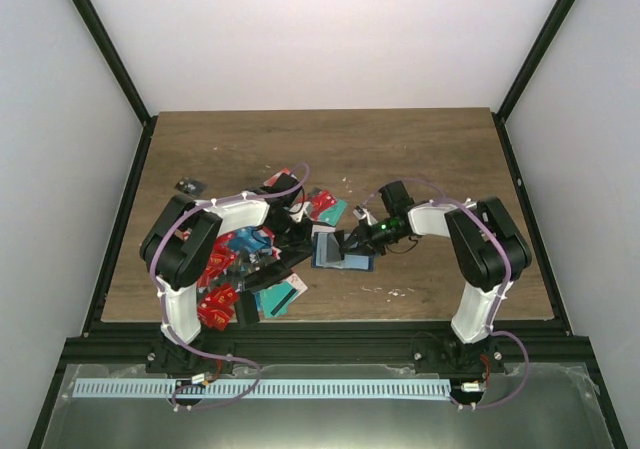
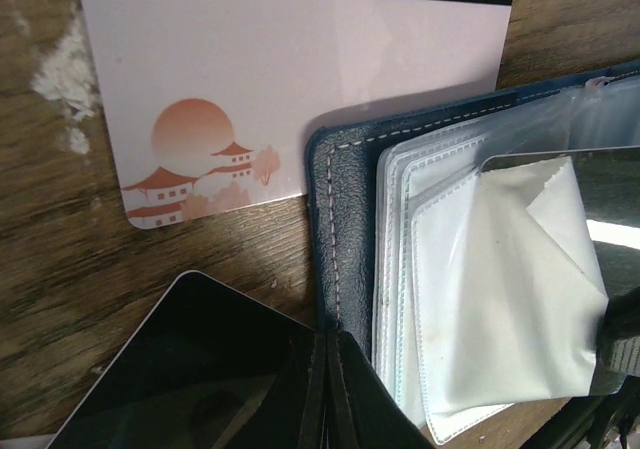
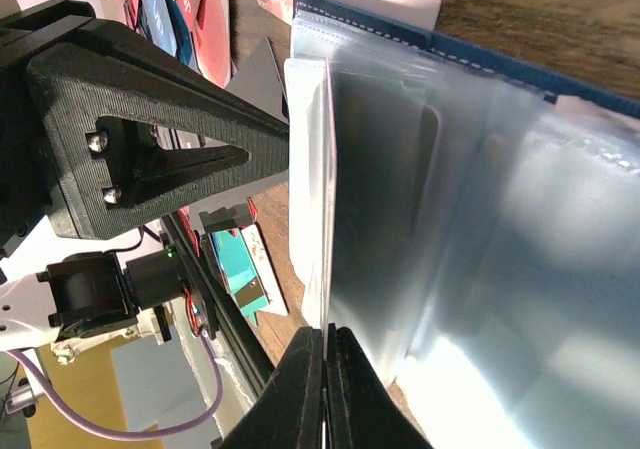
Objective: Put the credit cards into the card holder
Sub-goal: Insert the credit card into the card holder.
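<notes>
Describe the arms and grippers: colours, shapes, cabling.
Both arms, left arm and right arm, have white links with bulky black joint housings and a lilac cable looped along each. The left gripper and right gripper are black, with tapered wedge fingers.

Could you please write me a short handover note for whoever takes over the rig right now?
Left gripper: shut, tips beside a black card; I cannot tell whether it pinches that card.
Right gripper: shut on a clear sleeve, holding it up from the card holder.
Things: the holder lies open in the middle of the table. A pink-white card lies against its cover. Most credit cards are piled near the left arm.
Done: holder opened; I see no card in its sleeves.
Left: slide all the cards in.
</notes>
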You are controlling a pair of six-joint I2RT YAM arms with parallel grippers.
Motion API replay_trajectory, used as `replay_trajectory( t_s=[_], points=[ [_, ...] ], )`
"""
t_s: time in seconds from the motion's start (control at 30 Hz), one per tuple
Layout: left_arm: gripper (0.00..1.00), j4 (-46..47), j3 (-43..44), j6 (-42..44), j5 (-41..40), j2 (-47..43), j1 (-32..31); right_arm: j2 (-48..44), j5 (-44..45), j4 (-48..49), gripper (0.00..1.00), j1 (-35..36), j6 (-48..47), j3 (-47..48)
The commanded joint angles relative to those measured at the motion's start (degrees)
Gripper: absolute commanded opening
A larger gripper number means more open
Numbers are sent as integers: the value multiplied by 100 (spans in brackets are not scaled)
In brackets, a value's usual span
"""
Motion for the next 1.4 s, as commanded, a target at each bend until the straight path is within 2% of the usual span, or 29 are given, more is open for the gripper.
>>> replay_trajectory(
  t_s=[0.0,0.23,0.5,0.87,1.37],
  points=[
    [4,42,-99,44,-133,-12,-37,-232,9,-142,1,-104,-42,56],
    [4,59,-122,42,-92,-19,-44,-420,19,400,1,-141,502,99],
    [4,63,-129,37,-83,-37,-40,-373,246,-181,1,-174,-29,126],
    [4,140,-224,24,-56,-82,-45,-700,218,-291,1,-182,-170,-224],
    [4,175,-247,33,38,-79,-44,-270,-514,433,1,-113,183,-395]
  ],
)
